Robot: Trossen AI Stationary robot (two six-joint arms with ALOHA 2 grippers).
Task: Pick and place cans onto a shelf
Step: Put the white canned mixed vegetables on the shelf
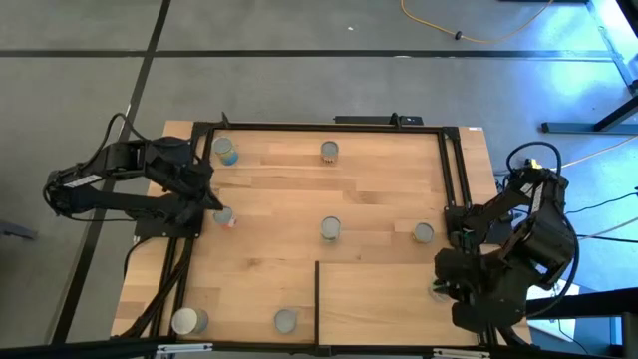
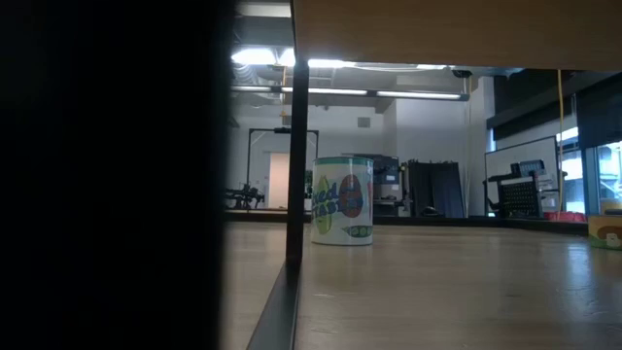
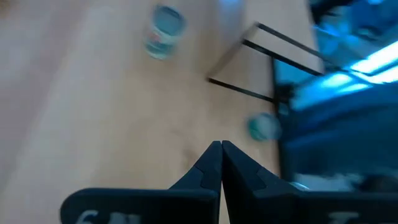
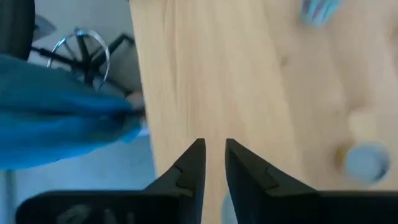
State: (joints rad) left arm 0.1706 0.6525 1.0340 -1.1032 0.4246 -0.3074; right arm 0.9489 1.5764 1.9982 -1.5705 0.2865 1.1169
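In the low view, a white can [image 2: 342,201] with a green rim and a green-and-red label stands upright on the wood. From above, eight cans dot the table, two at the near edge [image 1: 286,320], beside the pale shelf [image 1: 379,299]. The right gripper [image 4: 212,163] (fingers narrowly parted, empty) hovers over the shelf's right edge. The left gripper [image 3: 221,163], pressed closed, sits by the table's left side near a can [image 1: 222,215].

left pincer [image 3: 221,163] shut, right pincer [image 4: 213,163] parted.
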